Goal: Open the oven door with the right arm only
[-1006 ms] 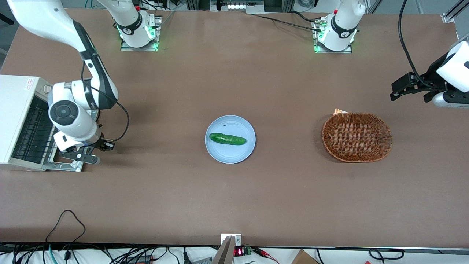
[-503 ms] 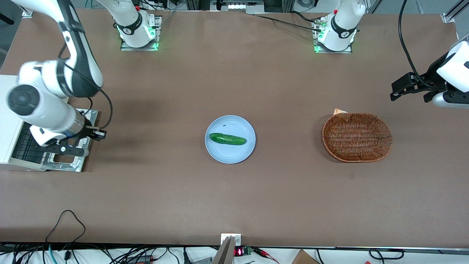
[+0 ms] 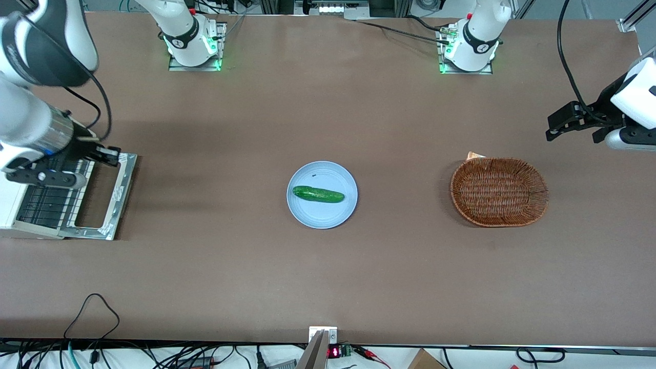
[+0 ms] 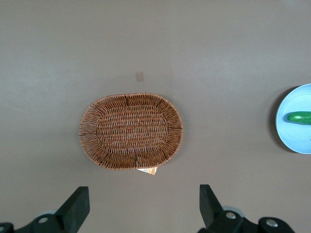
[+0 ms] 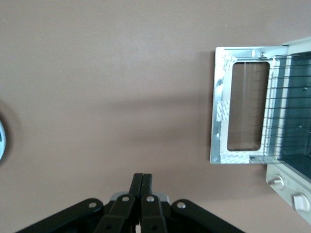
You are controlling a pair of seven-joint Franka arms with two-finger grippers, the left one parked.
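Oven door [image 3: 105, 197] lies flat open on desk [image 3: 328, 277]; claw [image 5: 141, 187], pressed together and empty, hovers above at door's 12 o'clock — descending could knock it.

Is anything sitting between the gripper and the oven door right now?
Nothing visible. The oven door lies folded flat on the table, fully open. The gripper, fingers shut and holding nothing, is raised above the table beside the oven; in the wrist view only bare table separates it from the door.
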